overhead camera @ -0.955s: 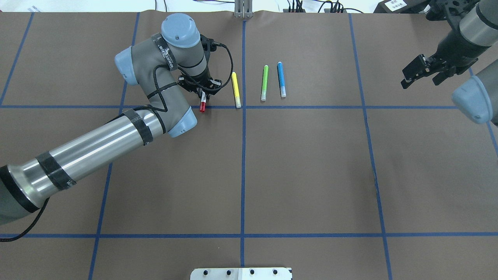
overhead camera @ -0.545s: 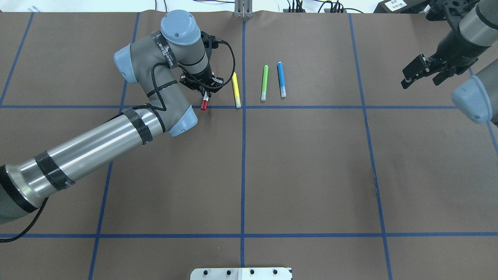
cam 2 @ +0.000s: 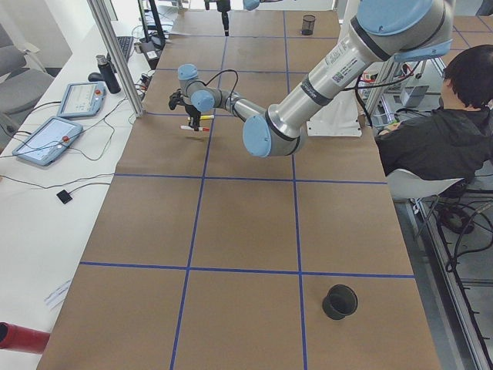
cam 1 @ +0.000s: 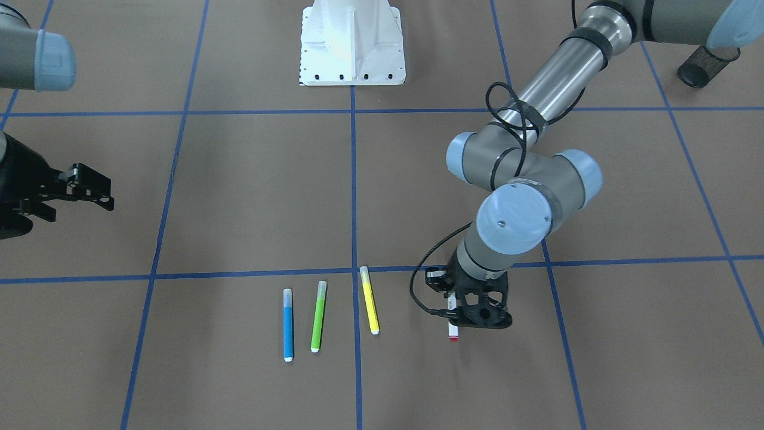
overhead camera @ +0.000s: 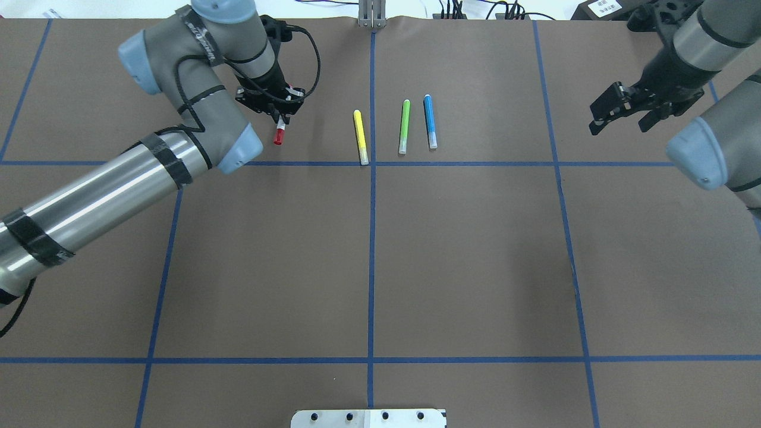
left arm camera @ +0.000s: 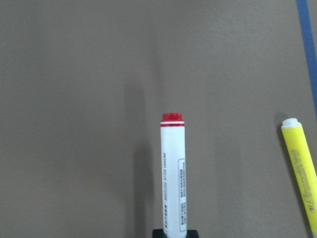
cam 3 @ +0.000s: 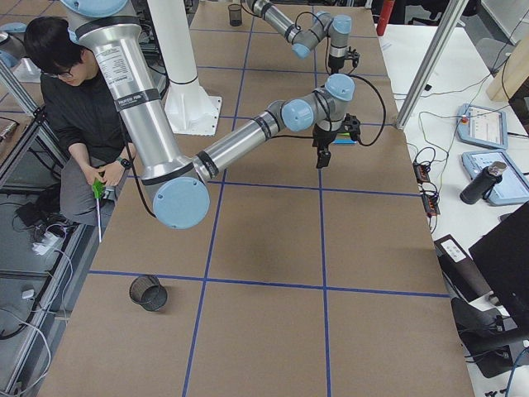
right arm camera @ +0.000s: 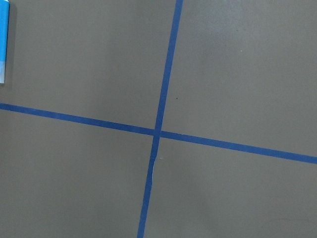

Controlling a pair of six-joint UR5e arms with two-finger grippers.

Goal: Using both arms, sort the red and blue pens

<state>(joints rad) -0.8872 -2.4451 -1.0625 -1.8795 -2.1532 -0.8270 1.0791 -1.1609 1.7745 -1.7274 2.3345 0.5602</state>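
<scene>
The left gripper is holding the red pen above the bench; it should be carrying it slowly and level. The right gripper is hanging open, empty.

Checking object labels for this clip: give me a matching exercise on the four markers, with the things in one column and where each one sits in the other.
Things:
1. white-barrelled marker with red cap
2. blue-barrelled marker
3. green marker
4. yellow marker

Places:
A. lies on the table between two other markers
B. clamped by the fingers of the left gripper
C. end of the lying row nearest the right gripper
D. end of the lying row nearest the left gripper

Pairs: 1-B, 2-C, 3-A, 4-D
</scene>
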